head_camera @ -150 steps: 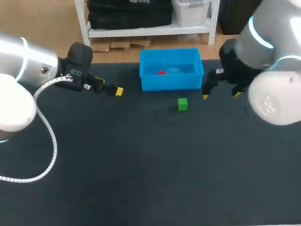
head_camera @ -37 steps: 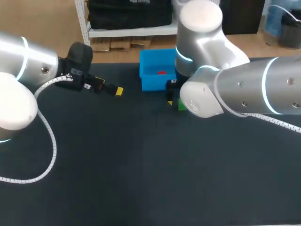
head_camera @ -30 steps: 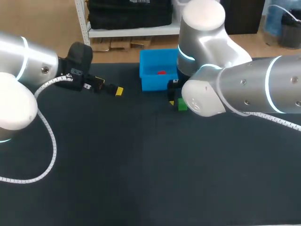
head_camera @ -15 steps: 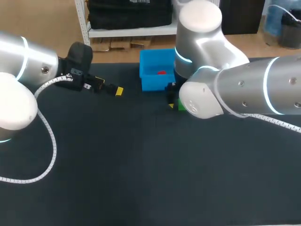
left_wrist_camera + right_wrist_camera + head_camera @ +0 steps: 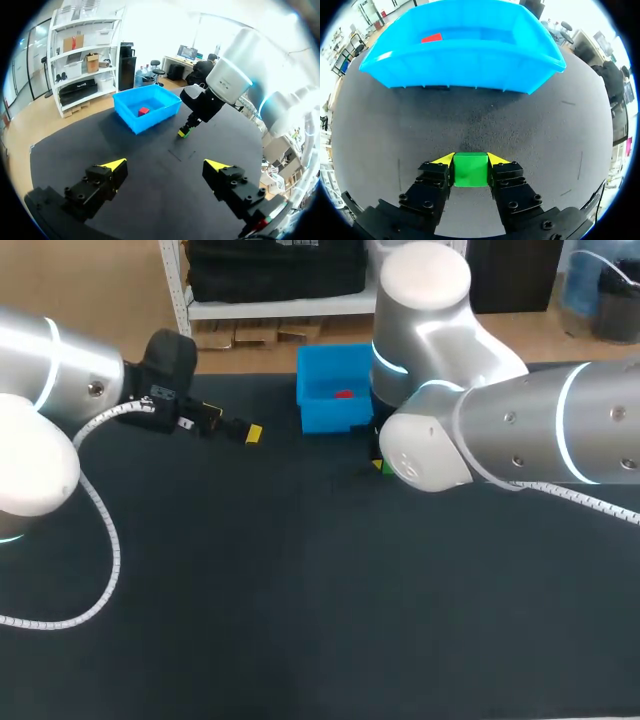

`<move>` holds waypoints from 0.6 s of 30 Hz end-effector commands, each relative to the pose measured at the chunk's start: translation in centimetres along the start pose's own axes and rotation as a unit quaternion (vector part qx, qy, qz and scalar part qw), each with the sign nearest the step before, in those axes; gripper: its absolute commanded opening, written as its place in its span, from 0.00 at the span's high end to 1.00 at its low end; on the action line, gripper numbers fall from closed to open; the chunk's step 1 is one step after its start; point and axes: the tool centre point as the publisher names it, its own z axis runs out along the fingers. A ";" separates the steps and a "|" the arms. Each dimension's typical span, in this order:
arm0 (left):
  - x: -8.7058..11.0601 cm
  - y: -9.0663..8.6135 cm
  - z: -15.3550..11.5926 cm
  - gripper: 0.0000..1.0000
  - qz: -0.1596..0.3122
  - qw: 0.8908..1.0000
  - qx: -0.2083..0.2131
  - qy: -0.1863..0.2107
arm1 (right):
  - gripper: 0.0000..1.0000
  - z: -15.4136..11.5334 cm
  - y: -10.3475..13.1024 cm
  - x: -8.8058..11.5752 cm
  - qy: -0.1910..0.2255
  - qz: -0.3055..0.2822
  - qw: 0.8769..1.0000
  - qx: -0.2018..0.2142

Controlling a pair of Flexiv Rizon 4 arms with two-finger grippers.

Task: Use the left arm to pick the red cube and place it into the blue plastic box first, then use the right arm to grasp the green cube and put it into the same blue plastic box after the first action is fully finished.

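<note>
The green cube (image 5: 471, 170) sits on the black table between the yellow tips of my right gripper (image 5: 471, 160), whose fingers press it from both sides. In the head view my right arm (image 5: 460, 430) covers most of it; only a sliver of the green cube (image 5: 383, 468) shows just in front of the blue plastic box (image 5: 320, 390). The red cube (image 5: 344, 394) lies inside the box (image 5: 465, 65), also seen as the red cube (image 5: 431, 38) ahead of the right gripper. My left gripper (image 5: 165, 164) stands open and empty, far left of the box (image 5: 150, 117).
The left arm's white cable (image 5: 105, 540) loops over the table's left side. The black tabletop (image 5: 300, 620) stretches wide in front of both arms.
My right gripper's fingers have drawn in onto the green cube, and the arm has moved sideways and well down to it. The left arm has not moved.
</note>
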 end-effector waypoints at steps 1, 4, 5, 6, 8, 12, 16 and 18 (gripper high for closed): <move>0.2 0.1 0.0 0.00 0.001 1.000 0.002 -0.004 | 1.00 0.0 -0.1 -0.1 0.000 0.002 1.000 0.001; 0.2 0.1 0.0 0.00 0.001 1.000 0.002 -0.004 | 1.00 -0.3 -0.2 -0.1 -0.002 0.003 1.000 0.001; 0.2 0.1 0.0 0.00 0.001 1.000 0.002 -0.004 | 1.00 -0.4 -0.3 -0.1 -0.003 0.004 1.000 0.000; 0.2 0.1 0.0 0.00 0.001 1.000 0.002 -0.004 | 1.00 -0.6 -0.3 -0.2 -0.005 0.005 1.000 0.000; 0.2 0.1 0.0 0.00 0.001 1.000 0.002 -0.004 | 1.00 -1.1 -0.5 -0.3 -0.008 0.008 1.000 -0.002; 0.2 0.1 0.0 0.00 0.001 1.000 0.002 -0.004 | 1.00 -2.5 -0.7 -0.6 -0.017 0.015 1.000 -0.008; 0.2 0.1 0.0 0.00 0.001 1.000 0.002 -0.004 | 1.00 -4.7 -0.9 -0.9 -0.024 0.025 0.999 -0.013; 0.2 0.1 0.0 0.00 0.001 1.000 0.002 -0.004 | 1.00 -6.3 -1.1 -1.1 -0.029 0.032 0.999 -0.016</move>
